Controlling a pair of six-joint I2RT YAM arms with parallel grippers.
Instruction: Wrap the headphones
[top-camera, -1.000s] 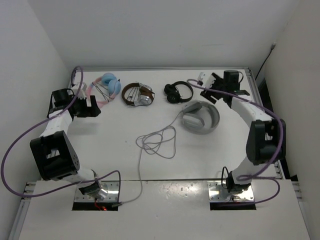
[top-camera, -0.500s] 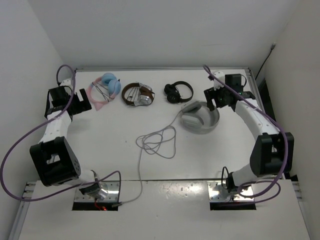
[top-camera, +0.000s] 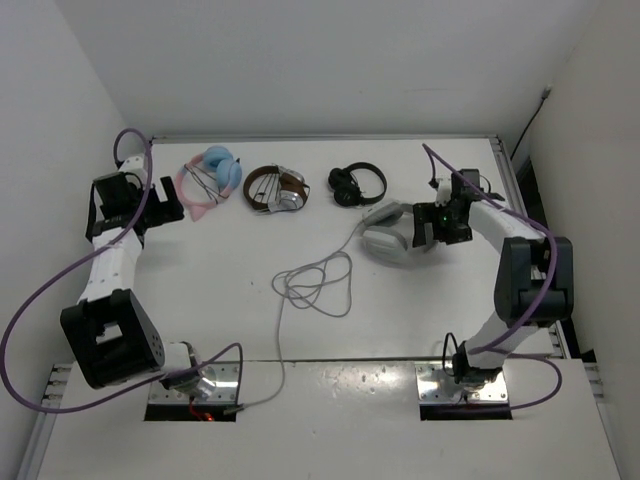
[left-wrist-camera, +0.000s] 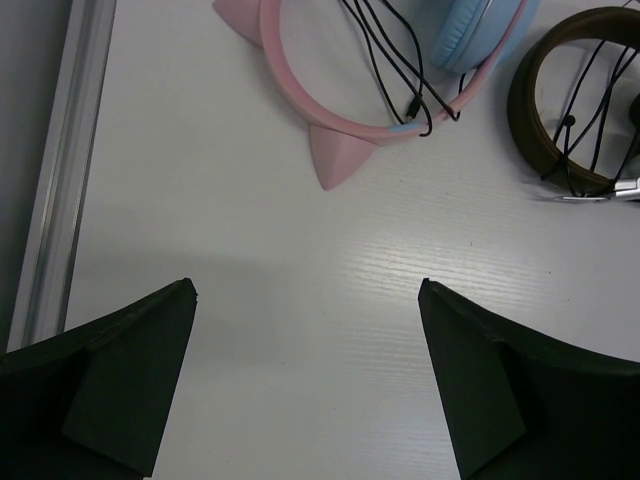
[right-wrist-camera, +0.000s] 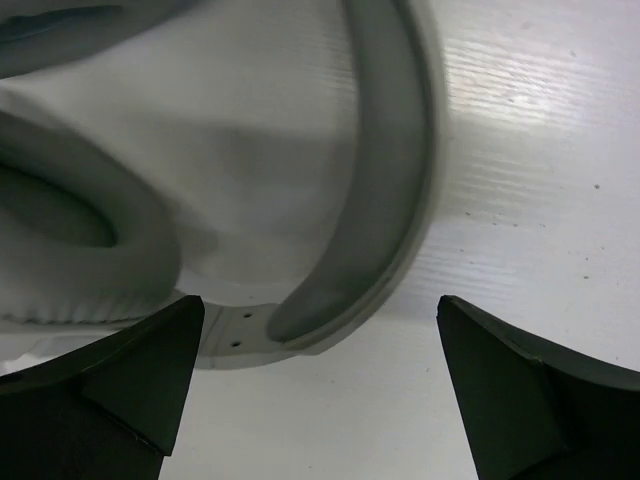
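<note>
Hovering right end effector (top-camera: 426, 224), fingers spread wide, over the headphones (top-camera: 385, 236).
Their cable (top-camera: 315, 283) lies in loose loops mid-bench (top-camera: 220, 270); beyond it the headphones rest right of centre; far left, the left end effector (left-wrist-camera: 308, 290), also wide, hangs near a pink pair (left-wrist-camera: 300, 100).

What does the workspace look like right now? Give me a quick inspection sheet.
Surface: white table, no spills seen.
Job's things: headphones right of centre; cable unwrapped, looped loosely toward the near edge.
Clutter: pink pair, brown pair, black pair in a row along the far side.
Grippers: left gripper open, empty, near pink pair; right gripper open over the headphones' headband.
Cables: purple cables arch off both arms.
Surroundings: white walls, black cord at the right one, metal rails edging the table.
</note>
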